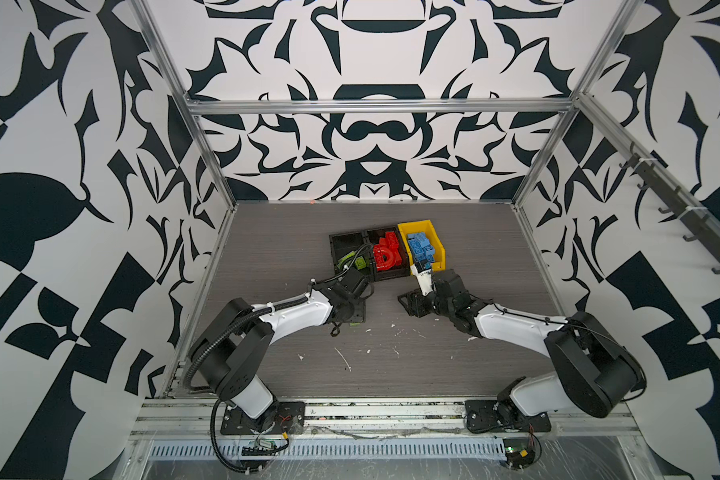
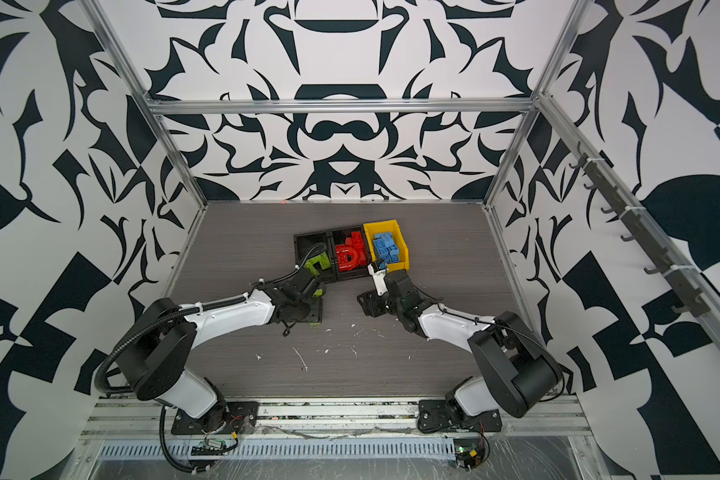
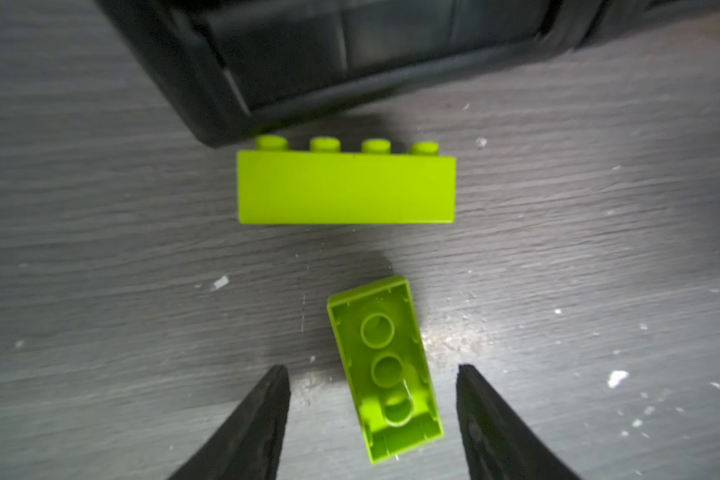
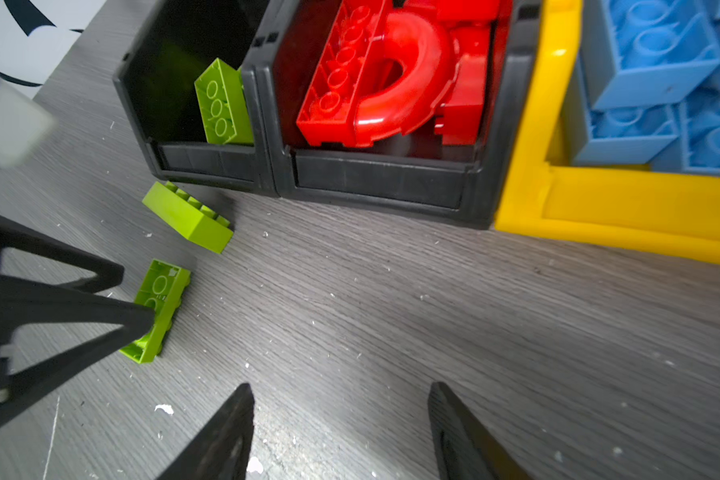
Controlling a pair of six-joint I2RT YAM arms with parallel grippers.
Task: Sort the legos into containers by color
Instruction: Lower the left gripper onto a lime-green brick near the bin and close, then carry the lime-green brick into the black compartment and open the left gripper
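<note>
A: Two lime bricks lay loose on the surface [image 4: 433, 311]: the overturned lime brick [image 3: 385, 370], hollow side up, and the sideways lime brick [image 3: 346, 187] just before the left black bin [image 4: 208, 170].
B: Jaws?
A: Left jaws parted, straddling the overturned one's narrow width, likely for a pick. Right jaws parted, empty.
B: Bins?
A: Three. One binned lime brick [image 4: 221, 104] seen; red legos [image 4: 391, 83] in the middle black bin [image 4: 375, 178], blue legos [image 4: 649, 62] in the yellow bin [image 4: 641, 208].

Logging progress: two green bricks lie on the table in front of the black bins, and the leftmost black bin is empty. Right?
Not empty: the leftmost black bin holds one green brick, seen in the right wrist view. The rest stands.
</note>
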